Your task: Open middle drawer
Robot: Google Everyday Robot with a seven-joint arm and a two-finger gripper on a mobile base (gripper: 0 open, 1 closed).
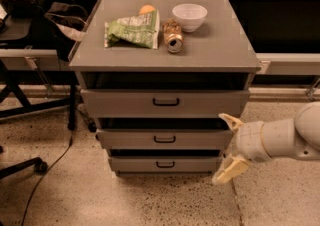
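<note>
Gripper (pixel 227 145) spread wide, holding nothing, at the right edge of the middle drawer (pixel 130 140), second front of three. My worry: the fingers sit well apart from the black bar handle (pixel 164 139) at centre. Approaching sideways could snag the front's corner.

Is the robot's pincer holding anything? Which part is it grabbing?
Nothing. The pincer is open and empty, by the right end of the middle drawer, not on its handle.
</note>
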